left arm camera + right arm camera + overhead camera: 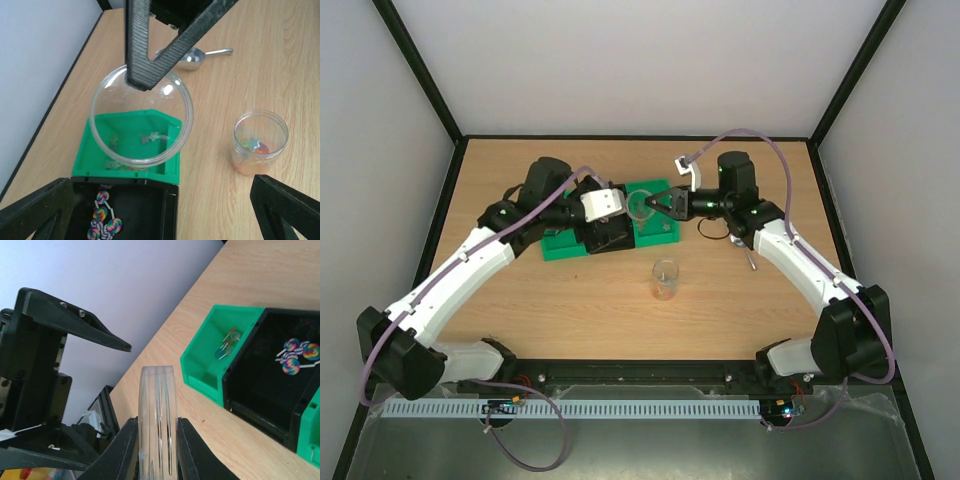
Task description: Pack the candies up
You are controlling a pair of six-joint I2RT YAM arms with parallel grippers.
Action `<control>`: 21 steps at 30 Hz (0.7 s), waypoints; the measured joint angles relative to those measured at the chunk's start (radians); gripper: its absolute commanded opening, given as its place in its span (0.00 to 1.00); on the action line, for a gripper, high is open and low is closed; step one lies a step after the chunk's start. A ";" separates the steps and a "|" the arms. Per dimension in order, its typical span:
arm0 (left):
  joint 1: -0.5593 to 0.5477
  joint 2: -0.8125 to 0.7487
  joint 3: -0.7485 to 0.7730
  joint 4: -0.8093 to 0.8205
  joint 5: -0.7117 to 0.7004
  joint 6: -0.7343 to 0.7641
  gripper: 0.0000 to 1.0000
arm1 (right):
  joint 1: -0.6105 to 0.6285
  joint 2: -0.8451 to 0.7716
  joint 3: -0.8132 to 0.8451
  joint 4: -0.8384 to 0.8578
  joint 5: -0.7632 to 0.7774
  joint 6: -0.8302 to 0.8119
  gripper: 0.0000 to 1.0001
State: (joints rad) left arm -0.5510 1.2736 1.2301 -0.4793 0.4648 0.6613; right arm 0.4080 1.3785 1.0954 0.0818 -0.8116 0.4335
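My right gripper (657, 205) is shut on a clear round lid (642, 207), held on edge above the green bin (665, 230). In the right wrist view the lid (157, 410) sits edge-on in that gripper (157, 440). In the left wrist view the lid (141, 120) hangs from the right gripper's black fingers (142, 60). A few small candies (150, 137) lie in the green bin (170, 170). A clear open jar (664, 280) stands nearer on the table, candies (255, 145) at its bottom. My left gripper (165, 215) is wide open and empty, beside the lid.
A metal scoop (192, 57) lies on the table to the right of the bins, also in the top view (745, 245). A black bin (150, 210) next to the green one holds swirl lollipops (102, 222). A second green bin (560, 245) sits on the left.
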 measured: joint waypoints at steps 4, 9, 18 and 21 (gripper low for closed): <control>-0.030 0.021 -0.021 0.010 -0.017 0.013 0.97 | 0.000 0.000 -0.025 0.007 -0.031 0.015 0.09; -0.052 0.060 -0.021 0.027 -0.028 0.026 0.95 | 0.000 0.000 -0.053 0.010 -0.050 0.026 0.09; -0.087 0.082 -0.027 0.093 -0.075 0.035 0.91 | 0.000 0.000 -0.057 0.014 -0.067 0.035 0.08; -0.094 0.086 -0.036 0.122 -0.082 0.037 0.89 | 0.000 0.000 -0.057 0.017 -0.077 0.043 0.08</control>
State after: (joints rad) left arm -0.6453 1.3598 1.1938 -0.3573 0.3828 0.6983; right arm 0.4080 1.3785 1.0382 0.0986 -0.8886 0.4767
